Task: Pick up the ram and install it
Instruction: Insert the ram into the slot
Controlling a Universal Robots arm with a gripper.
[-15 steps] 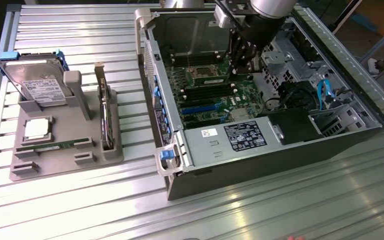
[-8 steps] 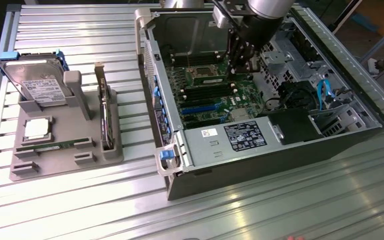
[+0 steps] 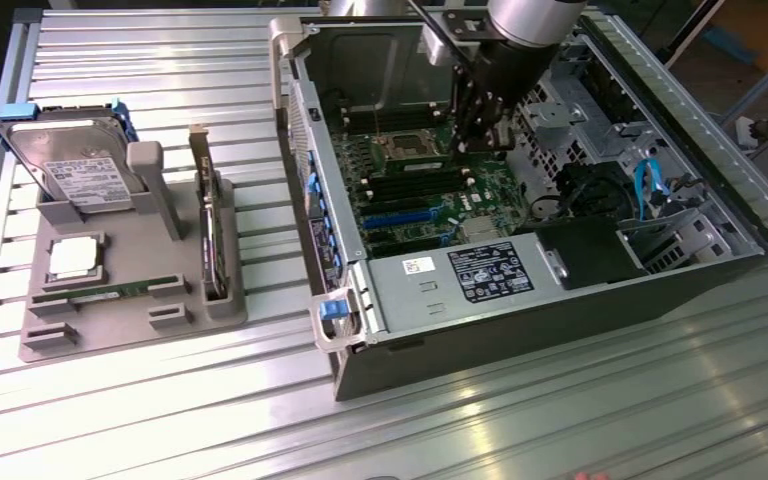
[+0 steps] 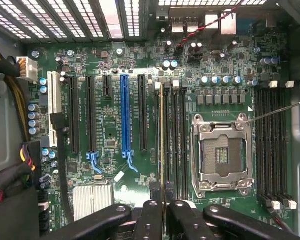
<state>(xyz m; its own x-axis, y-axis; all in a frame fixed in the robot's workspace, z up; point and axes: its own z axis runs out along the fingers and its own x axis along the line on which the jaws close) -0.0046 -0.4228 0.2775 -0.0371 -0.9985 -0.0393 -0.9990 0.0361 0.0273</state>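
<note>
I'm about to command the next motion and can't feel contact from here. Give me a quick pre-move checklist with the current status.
1. Fingers shut on the ram: ok.
2. Ram held edge-on, parallel with the black memory slots beside the CPU socket: ok.
3. Ram centred over one slot rather than between two: cannot tell.
4. Slot end latches open: cannot tell.
5. Fingers inside the open computer case, above the motherboard: ok.
6. CPU socket free of the fingers: ok.
</note>
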